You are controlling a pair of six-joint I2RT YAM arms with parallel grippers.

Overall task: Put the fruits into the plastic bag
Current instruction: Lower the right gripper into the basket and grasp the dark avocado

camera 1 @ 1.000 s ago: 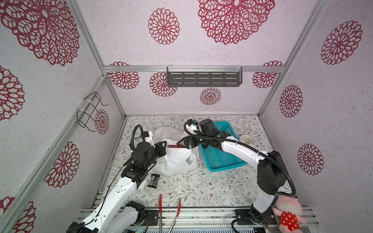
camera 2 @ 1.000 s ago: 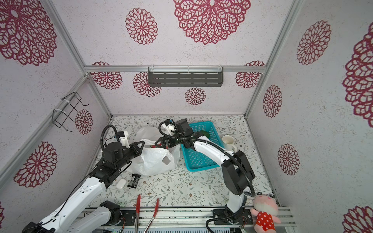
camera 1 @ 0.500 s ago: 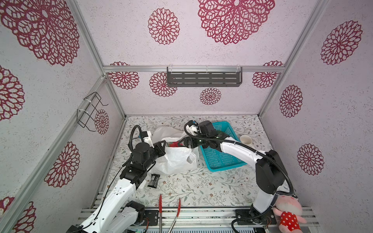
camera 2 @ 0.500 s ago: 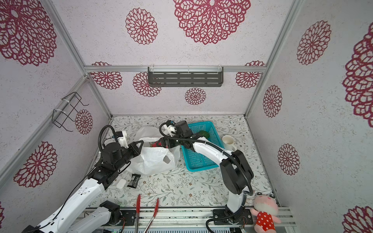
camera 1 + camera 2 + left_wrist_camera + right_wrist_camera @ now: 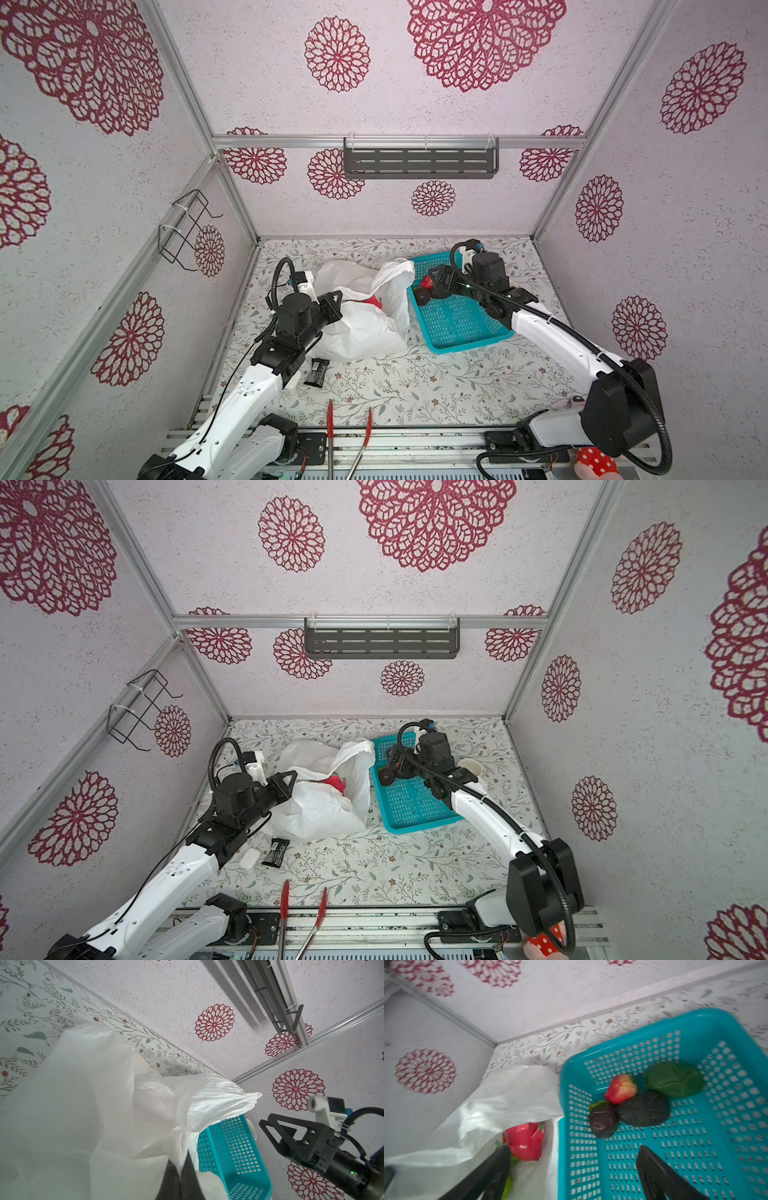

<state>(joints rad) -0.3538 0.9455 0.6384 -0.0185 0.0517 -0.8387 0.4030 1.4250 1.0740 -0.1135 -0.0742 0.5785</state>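
Left gripper [image 5: 180, 1165] first: fingers pinched tight on a twist of the plastic bag [image 5: 361, 328], gripping its rim and holding the mouth up and open just beside the teal basket [image 5: 469, 348]. Over to the right gripper [image 5: 573, 1157]: fingers spread wide with nothing between them, hovering above the basket's corner nearest the bag. One finger hangs over the bag's mouth, the other over the basket's floor. Down in the bag, just across the basket's wall, lies the red-pink dragon fruit [image 5: 525, 1142], green tips showing. Inside the basket, huddled in its far corner on the bag's side, four pieces sit touching. There's a red fruit [image 5: 620, 1088] with a yellow blush, a green fruit [image 5: 673, 1079] behind it, a dark brown avocado [image 5: 643, 1111], and a small dark fruit [image 5: 602, 1122] with a green leaf. A cream cup [image 5: 469, 766] stands just beside the basket, on the side away from the bag.
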